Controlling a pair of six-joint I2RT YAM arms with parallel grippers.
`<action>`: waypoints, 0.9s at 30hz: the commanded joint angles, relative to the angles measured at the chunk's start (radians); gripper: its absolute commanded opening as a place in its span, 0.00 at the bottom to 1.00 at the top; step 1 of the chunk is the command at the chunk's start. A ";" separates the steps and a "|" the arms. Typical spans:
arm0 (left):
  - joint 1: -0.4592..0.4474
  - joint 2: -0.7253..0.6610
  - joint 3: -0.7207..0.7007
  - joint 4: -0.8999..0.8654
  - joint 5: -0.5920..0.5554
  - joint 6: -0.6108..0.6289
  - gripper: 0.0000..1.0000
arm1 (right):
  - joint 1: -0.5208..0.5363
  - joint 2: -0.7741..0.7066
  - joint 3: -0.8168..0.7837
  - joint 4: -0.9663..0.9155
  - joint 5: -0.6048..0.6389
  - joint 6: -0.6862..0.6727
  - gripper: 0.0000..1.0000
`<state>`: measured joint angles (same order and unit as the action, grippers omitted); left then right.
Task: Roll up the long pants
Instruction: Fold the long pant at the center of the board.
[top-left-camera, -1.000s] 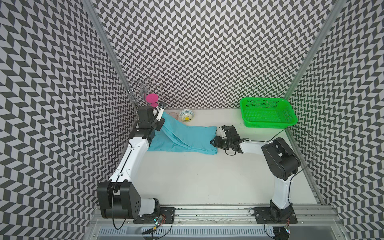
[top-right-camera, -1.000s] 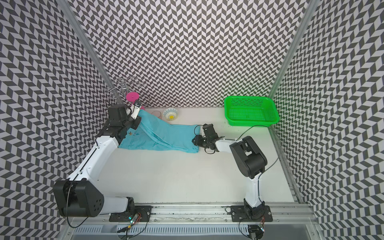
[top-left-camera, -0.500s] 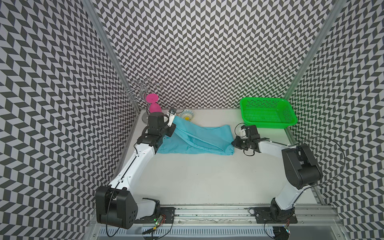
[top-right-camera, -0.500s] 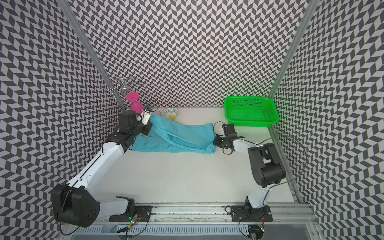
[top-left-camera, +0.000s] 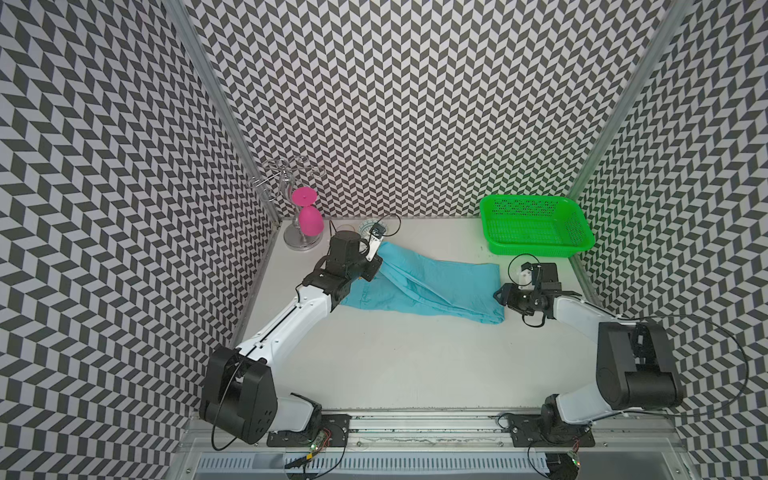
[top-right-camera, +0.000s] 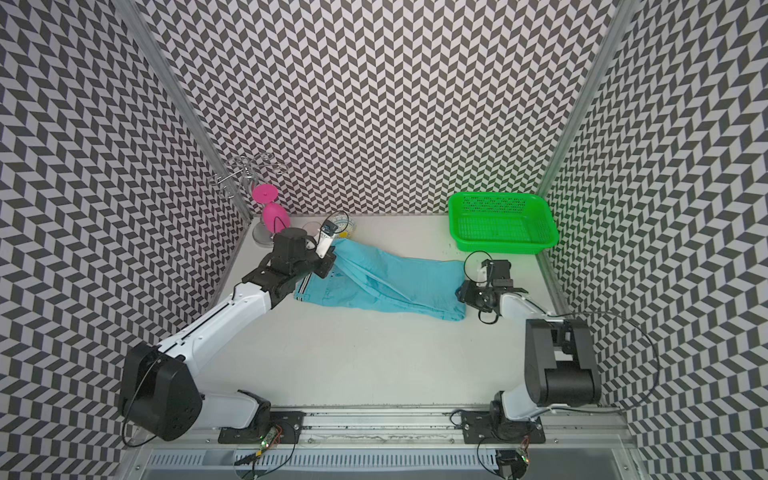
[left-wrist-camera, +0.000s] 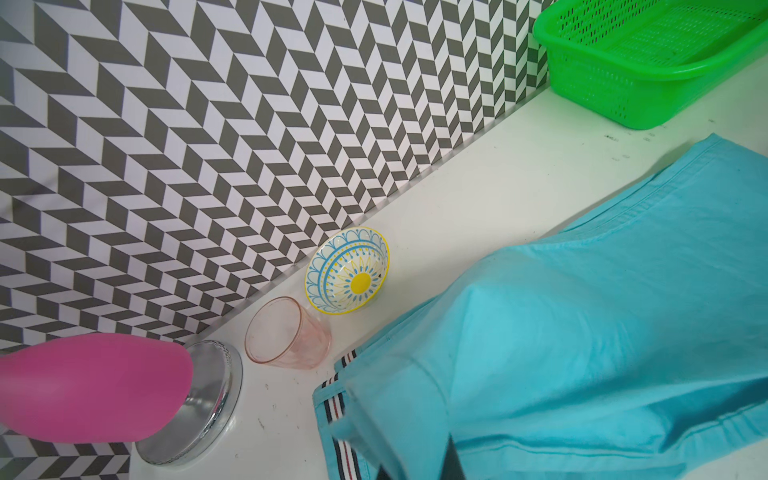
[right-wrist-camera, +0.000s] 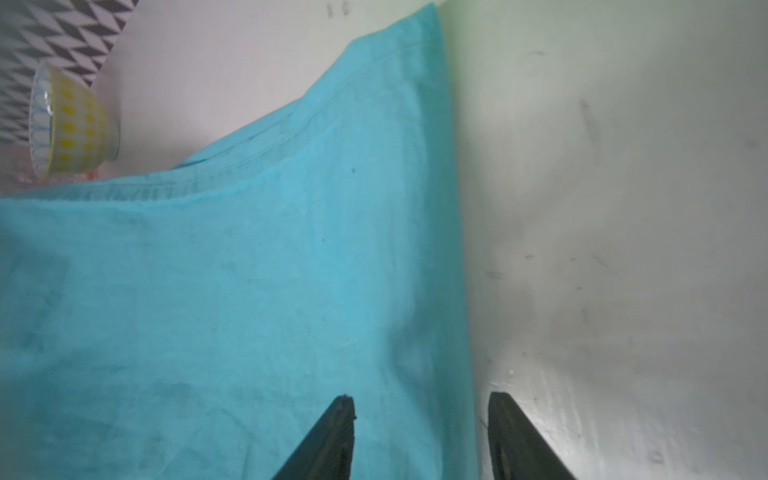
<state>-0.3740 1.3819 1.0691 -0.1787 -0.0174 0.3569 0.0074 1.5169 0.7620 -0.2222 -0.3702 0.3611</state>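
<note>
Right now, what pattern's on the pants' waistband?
Dark, white and red stripes; waistband clearest in left wrist view.

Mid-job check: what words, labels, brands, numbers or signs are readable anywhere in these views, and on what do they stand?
No readable text in any view.
Faint dark marks on the table near the green basket: too small and blurred to read.
The long pants and the patterned bowl show no lettering.

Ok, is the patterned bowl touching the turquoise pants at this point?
Apart. The left wrist view shows a strip of bare white table between the patterned bowl and the nearest edge of the turquoise pants.
</note>
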 joint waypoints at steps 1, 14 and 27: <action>0.032 -0.014 0.061 0.035 -0.035 0.058 0.00 | 0.031 -0.033 0.032 0.001 -0.033 -0.005 0.60; 0.182 -0.015 0.012 0.036 0.105 0.089 0.00 | 0.105 -0.036 0.081 -0.023 0.001 0.005 0.63; 0.234 0.034 0.072 0.008 -0.169 0.026 0.89 | 0.118 -0.055 0.116 -0.060 0.007 -0.004 0.63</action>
<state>-0.1375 1.4395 1.0973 -0.1856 -0.1219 0.4191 0.1177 1.4811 0.8516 -0.2779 -0.3744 0.3622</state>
